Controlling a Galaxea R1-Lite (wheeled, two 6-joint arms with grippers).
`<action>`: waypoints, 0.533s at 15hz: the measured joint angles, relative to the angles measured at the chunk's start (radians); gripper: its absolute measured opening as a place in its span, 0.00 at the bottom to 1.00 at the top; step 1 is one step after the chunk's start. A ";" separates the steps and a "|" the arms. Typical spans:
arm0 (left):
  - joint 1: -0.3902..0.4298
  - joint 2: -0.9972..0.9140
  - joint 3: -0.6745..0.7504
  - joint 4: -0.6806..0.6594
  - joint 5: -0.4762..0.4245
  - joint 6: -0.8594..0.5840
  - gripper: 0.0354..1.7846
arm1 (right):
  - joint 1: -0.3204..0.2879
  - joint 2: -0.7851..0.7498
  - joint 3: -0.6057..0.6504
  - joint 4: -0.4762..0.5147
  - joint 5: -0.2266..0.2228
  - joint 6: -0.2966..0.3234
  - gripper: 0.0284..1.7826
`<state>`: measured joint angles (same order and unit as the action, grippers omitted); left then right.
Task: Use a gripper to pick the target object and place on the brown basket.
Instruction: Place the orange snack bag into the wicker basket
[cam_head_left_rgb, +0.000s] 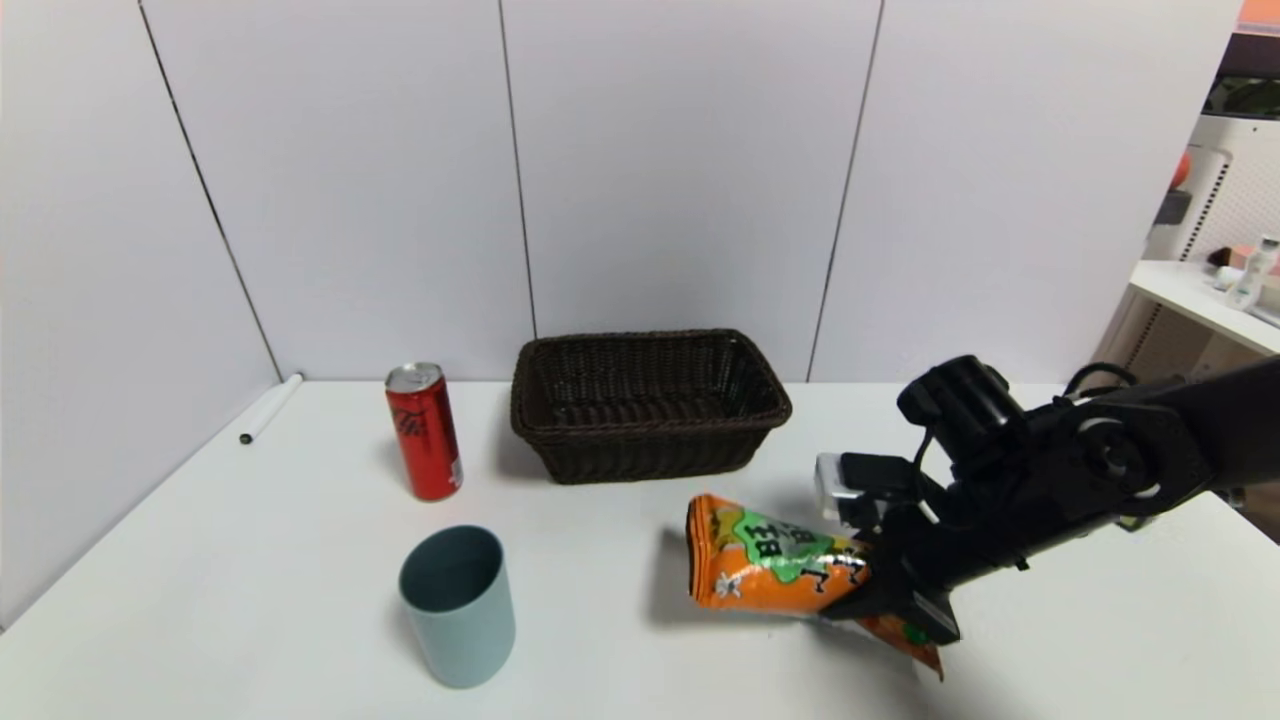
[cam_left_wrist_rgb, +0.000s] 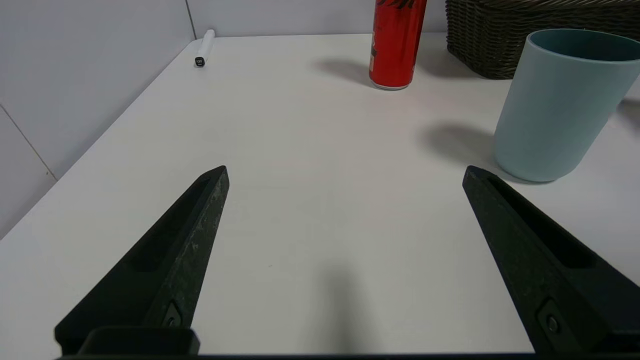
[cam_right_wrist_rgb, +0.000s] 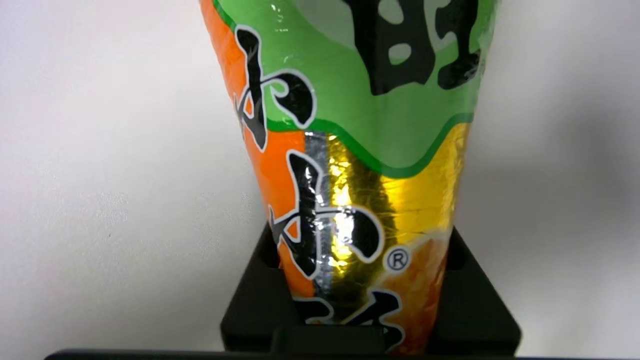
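Observation:
The orange snack bag (cam_head_left_rgb: 770, 560) with a green badge and black characters is held off the white table, in front and to the right of the brown basket (cam_head_left_rgb: 650, 402). My right gripper (cam_head_left_rgb: 885, 590) is shut on the bag's right part; the bag's free end points left. In the right wrist view the bag (cam_right_wrist_rgb: 360, 150) is squeezed between the black fingers (cam_right_wrist_rgb: 255, 295) on either side. My left gripper (cam_left_wrist_rgb: 345, 172) is open and empty, low over the table's left front, out of the head view.
A red soda can (cam_head_left_rgb: 424, 432) stands left of the basket. A grey-blue cup (cam_head_left_rgb: 458, 603) stands at the front left, close to my left gripper in the left wrist view (cam_left_wrist_rgb: 560, 100). A white marker (cam_head_left_rgb: 270, 408) lies by the left wall.

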<state>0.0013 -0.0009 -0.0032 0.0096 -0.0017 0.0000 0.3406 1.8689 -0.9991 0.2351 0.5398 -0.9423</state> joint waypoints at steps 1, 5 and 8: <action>0.000 0.000 0.000 0.000 0.000 0.000 0.94 | 0.000 -0.008 -0.042 0.000 0.001 0.001 0.26; 0.000 0.000 0.000 0.000 0.000 0.000 0.94 | 0.018 -0.023 -0.294 -0.001 0.005 0.006 0.26; 0.000 0.000 0.000 0.000 0.000 0.000 0.94 | 0.027 0.019 -0.538 -0.005 0.006 0.008 0.26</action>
<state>0.0013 -0.0009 -0.0032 0.0096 -0.0017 0.0000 0.3674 1.8883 -1.5370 0.2302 0.5455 -0.9347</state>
